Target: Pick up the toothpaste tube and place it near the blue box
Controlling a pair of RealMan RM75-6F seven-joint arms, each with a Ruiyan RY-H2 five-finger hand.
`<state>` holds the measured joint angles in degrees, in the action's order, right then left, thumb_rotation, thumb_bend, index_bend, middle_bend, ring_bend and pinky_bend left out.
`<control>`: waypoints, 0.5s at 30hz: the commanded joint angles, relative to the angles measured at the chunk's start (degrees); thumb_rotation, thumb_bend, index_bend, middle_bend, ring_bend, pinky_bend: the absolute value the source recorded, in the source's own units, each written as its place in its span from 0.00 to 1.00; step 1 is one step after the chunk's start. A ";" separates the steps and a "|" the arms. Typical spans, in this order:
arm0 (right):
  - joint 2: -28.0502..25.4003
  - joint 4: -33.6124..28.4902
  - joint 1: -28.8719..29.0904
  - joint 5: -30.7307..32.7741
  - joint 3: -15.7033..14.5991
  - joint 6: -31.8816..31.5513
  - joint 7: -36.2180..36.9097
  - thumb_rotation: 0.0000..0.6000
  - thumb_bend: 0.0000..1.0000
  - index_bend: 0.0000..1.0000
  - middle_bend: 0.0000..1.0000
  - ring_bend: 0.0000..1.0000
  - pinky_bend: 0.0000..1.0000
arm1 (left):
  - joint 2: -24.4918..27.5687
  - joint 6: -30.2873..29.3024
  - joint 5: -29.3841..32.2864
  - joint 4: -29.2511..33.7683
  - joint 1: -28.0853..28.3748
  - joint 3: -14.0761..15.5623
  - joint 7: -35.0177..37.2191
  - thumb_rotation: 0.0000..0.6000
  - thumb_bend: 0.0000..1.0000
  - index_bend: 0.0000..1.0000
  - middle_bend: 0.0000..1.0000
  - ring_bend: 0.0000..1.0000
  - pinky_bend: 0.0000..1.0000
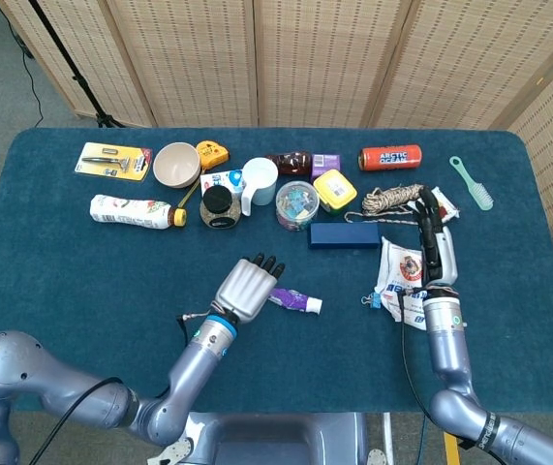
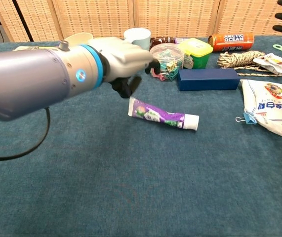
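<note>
Toothpaste tube lying free mid-table; left hand apparently empty, fingers spread. Risks nudging it away from blue box.

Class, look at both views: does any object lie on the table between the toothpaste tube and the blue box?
Nothing visible does. Only bare cloth separates the toothpaste tube from the blue box; the left hand hangs open beside the tube.

The toothpaste tube lies on the table, before the box.
</note>
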<state>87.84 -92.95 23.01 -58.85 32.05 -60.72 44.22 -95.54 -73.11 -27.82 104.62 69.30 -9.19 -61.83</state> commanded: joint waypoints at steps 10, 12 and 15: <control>-3.30 2.12 -0.45 -6.30 -3.54 -1.24 -3.47 0.22 0.00 0.00 0.00 0.00 0.00 | 14.57 -4.56 -12.93 11.65 -10.64 2.82 12.89 1.00 0.85 0.11 0.15 0.14 0.40; -4.08 2.74 -0.63 -7.70 -4.49 -1.67 -4.40 0.30 0.00 0.00 0.00 0.00 0.00 | 17.50 -5.77 -15.62 13.09 -13.16 3.86 15.52 1.00 0.84 0.11 0.15 0.14 0.39; -5.59 3.62 -1.34 -10.16 -6.02 -3.05 -5.97 0.47 0.00 0.00 0.00 0.00 0.00 | 21.24 -7.52 -20.12 14.17 -16.95 6.13 18.93 1.00 0.83 0.11 0.15 0.15 0.39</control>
<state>83.35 -90.05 22.16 -67.47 27.15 -62.87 39.32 -77.20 -78.69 -44.48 117.22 55.39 -5.23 -45.76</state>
